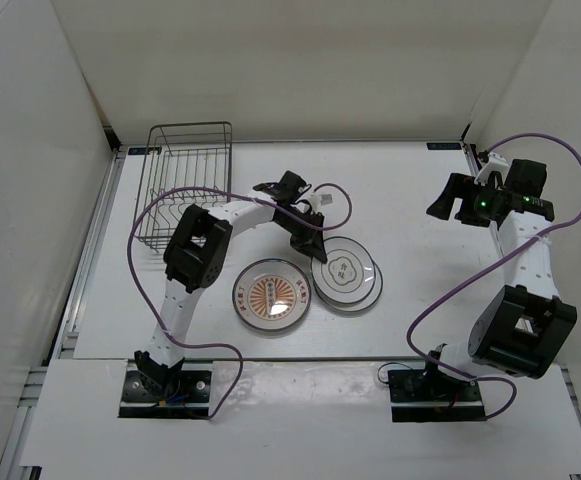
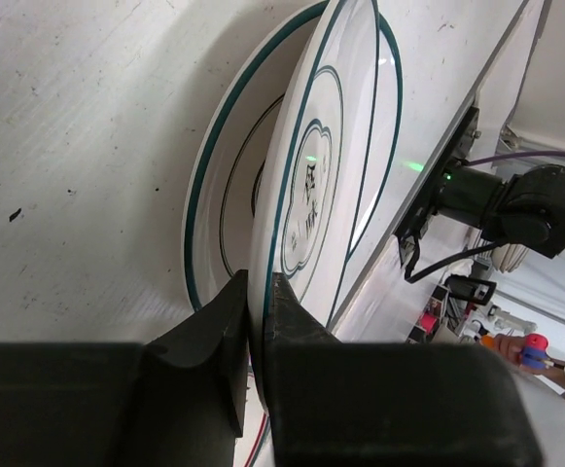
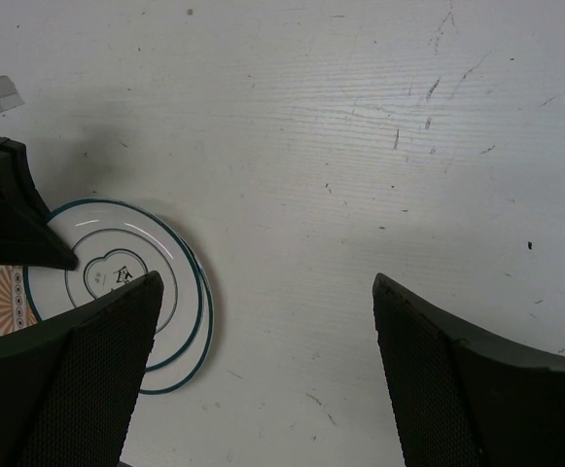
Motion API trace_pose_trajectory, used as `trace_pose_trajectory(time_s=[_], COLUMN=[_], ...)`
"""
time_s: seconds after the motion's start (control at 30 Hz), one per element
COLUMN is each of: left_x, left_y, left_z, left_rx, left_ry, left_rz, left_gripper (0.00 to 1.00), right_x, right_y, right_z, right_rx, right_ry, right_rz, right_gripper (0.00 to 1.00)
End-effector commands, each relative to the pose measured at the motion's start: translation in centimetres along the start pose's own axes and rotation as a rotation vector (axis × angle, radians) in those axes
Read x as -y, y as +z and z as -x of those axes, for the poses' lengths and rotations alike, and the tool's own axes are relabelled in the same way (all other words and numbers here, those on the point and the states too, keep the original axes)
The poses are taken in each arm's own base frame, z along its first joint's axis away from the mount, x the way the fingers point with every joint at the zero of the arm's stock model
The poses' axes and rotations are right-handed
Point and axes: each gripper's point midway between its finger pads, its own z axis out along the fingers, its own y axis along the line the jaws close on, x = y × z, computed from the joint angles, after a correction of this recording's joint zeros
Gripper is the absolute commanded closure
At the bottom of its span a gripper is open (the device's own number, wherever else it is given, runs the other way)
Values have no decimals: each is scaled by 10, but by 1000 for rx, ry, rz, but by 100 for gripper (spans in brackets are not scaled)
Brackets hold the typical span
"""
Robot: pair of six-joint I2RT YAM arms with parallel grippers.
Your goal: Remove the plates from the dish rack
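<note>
The wire dish rack (image 1: 185,185) stands at the back left with no plate showing in it. All three plates are on the table's middle. The orange sunburst plate (image 1: 270,293) lies flat. Right of it, one white plate (image 1: 345,268) rests tilted on another white plate (image 1: 372,296). My left gripper (image 1: 318,252) is shut on the upper plate's near rim; in the left wrist view the fingertips (image 2: 235,292) pinch that plate (image 2: 311,185) over the lower plate (image 2: 214,195). My right gripper (image 1: 450,205) hangs open at the far right, nothing between its fingers (image 3: 97,370).
White walls close in the table on the left, back and right. A purple cable (image 1: 155,215) from the left arm loops in front of the rack. The right wrist view shows the stacked white plates (image 3: 117,282) at its left edge, over bare scuffed tabletop (image 3: 360,146).
</note>
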Motion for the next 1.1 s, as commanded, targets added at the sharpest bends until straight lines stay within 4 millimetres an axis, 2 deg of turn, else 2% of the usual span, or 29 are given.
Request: trace_pose_trajectory(time_s=[0.0, 0.27, 0.57, 0.7, 0.73, 0.77, 0.8, 0.9, 1.07], left_x=[20, 18, 14, 11, 10, 12, 6, 6, -5], left_y=[-5, -2, -3, -3, -4, -6, -7, -12, -18], left_z=[9, 8, 4, 3, 3, 3, 5, 7, 8], left_rx=[19, 10, -6, -14, -19, -20, -11, -5, 10], left_ry=[69, 75, 100, 132, 130, 140, 143, 198, 262], left_rz=[-10, 24, 85, 150, 162, 179, 224, 290, 437], left_gripper=[87, 70, 44, 27, 16, 9, 0, 0, 0], right_x=[-4, -5, -5, -5, -6, -6, -7, -7, -7], right_y=[-9, -8, -7, -7, -7, -7, -8, -5, -4], right_z=[5, 3, 1, 1, 1, 0, 1, -1, 4], right_rx=[26, 18, 11, 11, 12, 9, 15, 4, 7], right_ry=[-21, -17, -10, -14, -19, -19, -22, -16, -16], right_rz=[6, 12, 20, 21, 25, 24, 25, 35, 48], right_gripper=[10, 10, 10, 10, 10, 10, 10, 10, 10])
